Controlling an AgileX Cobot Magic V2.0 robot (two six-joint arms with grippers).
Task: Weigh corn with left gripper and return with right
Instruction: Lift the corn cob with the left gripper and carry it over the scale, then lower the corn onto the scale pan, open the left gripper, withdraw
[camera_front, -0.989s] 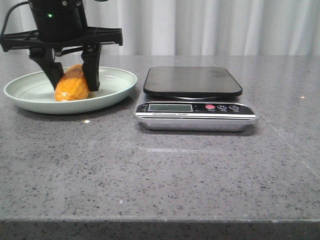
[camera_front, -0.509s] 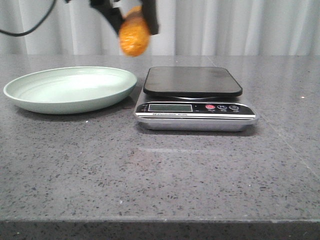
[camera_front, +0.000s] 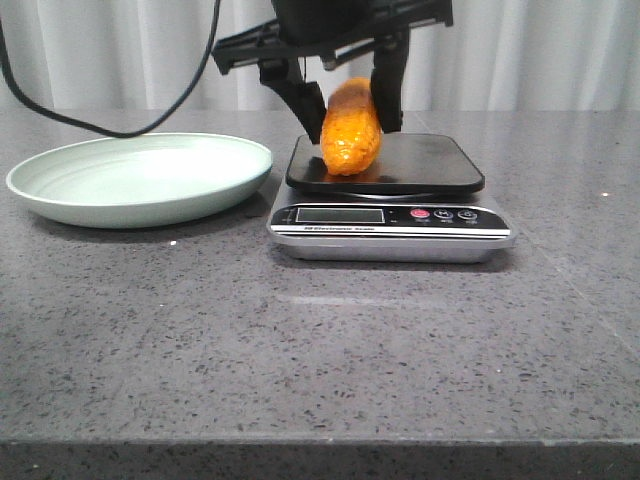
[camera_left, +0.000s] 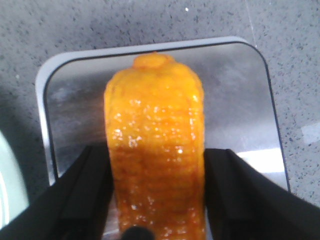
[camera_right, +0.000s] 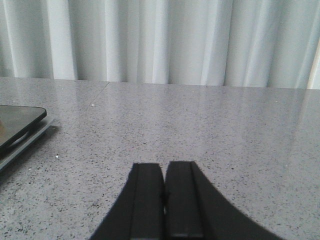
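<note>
The orange-yellow corn (camera_front: 350, 128) is held by my left gripper (camera_front: 345, 115) over the black platform of the kitchen scale (camera_front: 420, 165), its lower end at or just above the platform. In the left wrist view the corn (camera_left: 155, 150) fills the gap between the two black fingers (camera_left: 82, 195), with the scale platform (camera_left: 240, 110) beneath. The pale green plate (camera_front: 140, 180) at the left is empty. My right gripper (camera_right: 164, 172) is shut and empty, low over bare table to the right of the scale (camera_right: 15, 130); it does not show in the front view.
The scale's display and buttons (camera_front: 440, 214) face the front. A black cable (camera_front: 100, 120) hangs from the left arm above the plate. White curtains (camera_front: 540, 50) back the grey speckled table (camera_front: 320, 350).
My left gripper lifted the corn out of the plate, carried it right and lowered it to the scale platform. The plate is now empty.
</note>
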